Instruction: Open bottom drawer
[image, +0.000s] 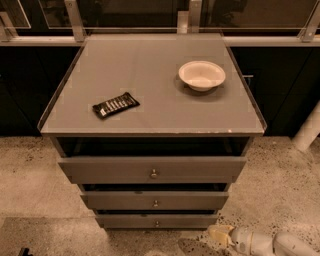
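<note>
The grey cabinet has three drawer fronts. The bottom drawer is the narrowest, with a tiny round metal knob at its centre. It sits flush under the middle drawer, below the widest top drawer. My gripper is low at the bottom right, on a white arm coming in from the right edge. It is to the right of the bottom drawer's right end, near the floor, apart from the knob.
On the cabinet top lie a dark snack bar wrapper at the left and a white bowl at the right. A white post stands at the right. Speckled floor surrounds the cabinet; dark panels and a railing are behind.
</note>
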